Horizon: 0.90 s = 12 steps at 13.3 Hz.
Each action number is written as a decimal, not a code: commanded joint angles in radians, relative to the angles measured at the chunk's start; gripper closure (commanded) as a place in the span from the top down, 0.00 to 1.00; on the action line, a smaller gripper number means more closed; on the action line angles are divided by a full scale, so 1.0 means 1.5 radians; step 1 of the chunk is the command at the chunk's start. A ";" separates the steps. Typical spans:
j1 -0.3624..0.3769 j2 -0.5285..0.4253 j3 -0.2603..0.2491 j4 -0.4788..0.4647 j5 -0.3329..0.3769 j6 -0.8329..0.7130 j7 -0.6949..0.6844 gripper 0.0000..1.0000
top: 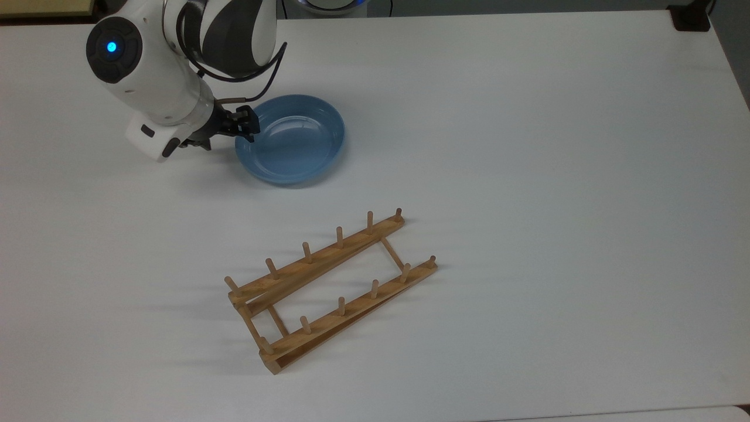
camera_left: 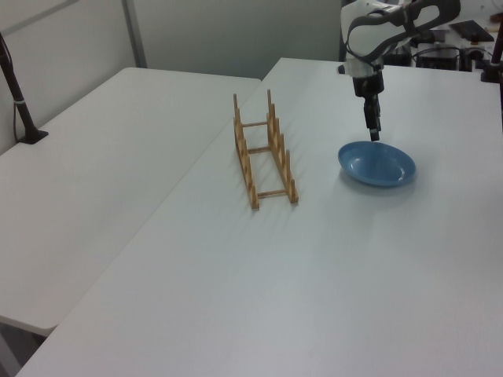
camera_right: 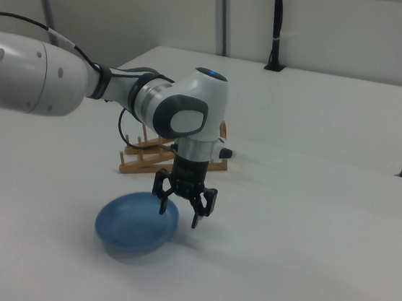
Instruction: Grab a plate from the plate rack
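Gripper (camera_right: pixel 182 204): seen with its fingers spread apart and nothing held between them; it is poised over the plate's rim, pointing down.
Plate (top: pixel 290 139): found tilted, hollow side up, still settling onto the table (top: pixel 527 146), directly under and beside the gripper; in the top view, the bulk of the plate extends from the gripper toward the top view's right.
Axis: none is offered by the round plate, so only the near rim is judged to matter for any further move.
Plate rack (top: pixel 331 287): left standing with no plate in it, well apart from the plate, toward the top view's bottom.
Task state: the plate is judged to be already out of the rack and released.
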<state>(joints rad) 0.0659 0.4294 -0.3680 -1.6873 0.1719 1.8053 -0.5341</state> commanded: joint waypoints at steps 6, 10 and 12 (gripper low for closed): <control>0.009 -0.190 0.089 -0.015 -0.116 -0.028 0.241 1.00; -0.007 -0.250 0.176 -0.015 -0.197 -0.090 0.343 1.00; -0.012 -0.277 0.188 -0.014 -0.198 -0.132 0.347 1.00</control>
<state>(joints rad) 0.0724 0.0815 -0.1202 -1.6792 -0.1065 1.6638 -0.0384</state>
